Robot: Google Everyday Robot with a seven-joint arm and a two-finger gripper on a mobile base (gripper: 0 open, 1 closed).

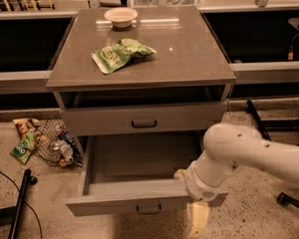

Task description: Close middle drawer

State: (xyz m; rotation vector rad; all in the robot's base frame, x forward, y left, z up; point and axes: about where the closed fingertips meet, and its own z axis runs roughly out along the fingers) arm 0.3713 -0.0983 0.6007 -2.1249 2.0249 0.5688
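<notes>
The middle drawer (114,203) of the grey cabinet is pulled far out. Its empty inside shows, and its small dark bar handle (149,209) sits at the middle of the front. My white arm reaches in from the right and crosses the drawer's front right corner. My gripper (198,219) hangs down just in front of the right end of the drawer front, close to the floor. The top drawer (139,118) above stands nearly flush. The lowest drawer is hidden under the open one.
On the cabinet top (189,59) lie a green chip bag (120,54) and a white bowl (120,17). A wire basket with snack packs (52,146) lies on the floor at the left, next to a black pole (20,198). A chair base (284,198) stands at the right.
</notes>
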